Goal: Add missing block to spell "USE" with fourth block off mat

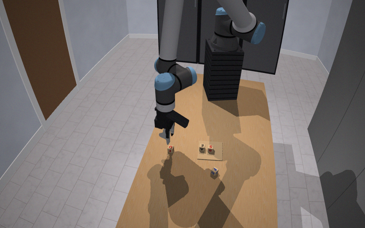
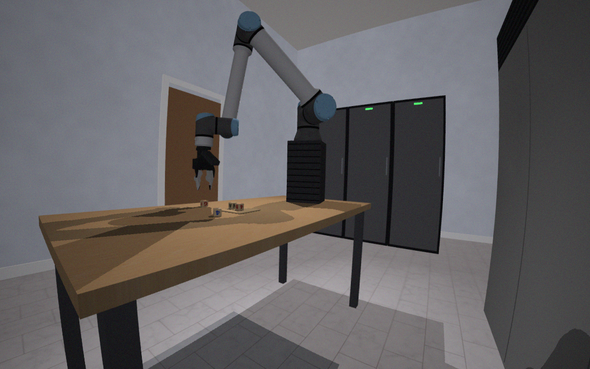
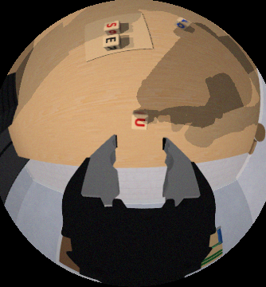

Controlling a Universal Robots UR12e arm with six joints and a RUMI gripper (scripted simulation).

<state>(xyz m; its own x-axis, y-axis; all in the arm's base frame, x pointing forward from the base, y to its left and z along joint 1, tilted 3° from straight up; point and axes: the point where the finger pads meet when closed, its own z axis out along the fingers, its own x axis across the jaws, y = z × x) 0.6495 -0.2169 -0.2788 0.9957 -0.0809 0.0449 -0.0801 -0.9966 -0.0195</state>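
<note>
Wood-grain table filled your working area, with grey floor tiles and a brown door off to one side. Nearest your wrist camera, the gripper hung above the table with its two grey fingers partly spread and nothing between them; you held no block. Just past the fingertips in that view sat the U block, red letter facing up, alone on bare wood and well apart from the mat. From the top camera you could see the gripper hovering over the U block without touching it.

Farther out lay the mat, a pale square carrying two blocks side by side: the S block and the E block, both fully on it and almost touching. Beside the mat, off it, stood a fourth block with a blue letter that was too small to read with confidence, possibly an F. Beyond everything, your arm's black ribbed pedestal stood at the table's far end before dark cabinets.
</note>
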